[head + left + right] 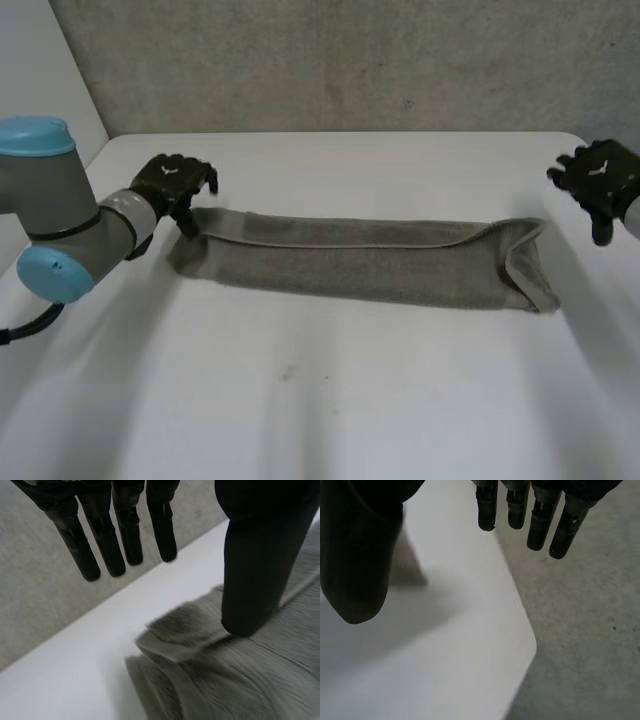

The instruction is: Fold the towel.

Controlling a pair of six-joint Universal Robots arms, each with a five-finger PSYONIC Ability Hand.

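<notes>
Up close, finds left hand [260,555] open, thumb at left end of grey towel [360,260]; right hand [357,550] open too, clear of its right end. Risks bunching the long strip across the white table [320,400] if only one end gets lifted.

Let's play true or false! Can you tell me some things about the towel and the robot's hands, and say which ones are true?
1. The towel lies in a long strip across the white table. True.
2. The right hand is squeezing the towel. False: it is open and apart from the towel, near the table's corner.
3. The left hand is at one end of the towel. True.
4. The left hand's fingers are curled into a fist. False: they are straight, with the thumb over the towel's end.
5. The towel is bright red. False: it is grey-brown.
</notes>
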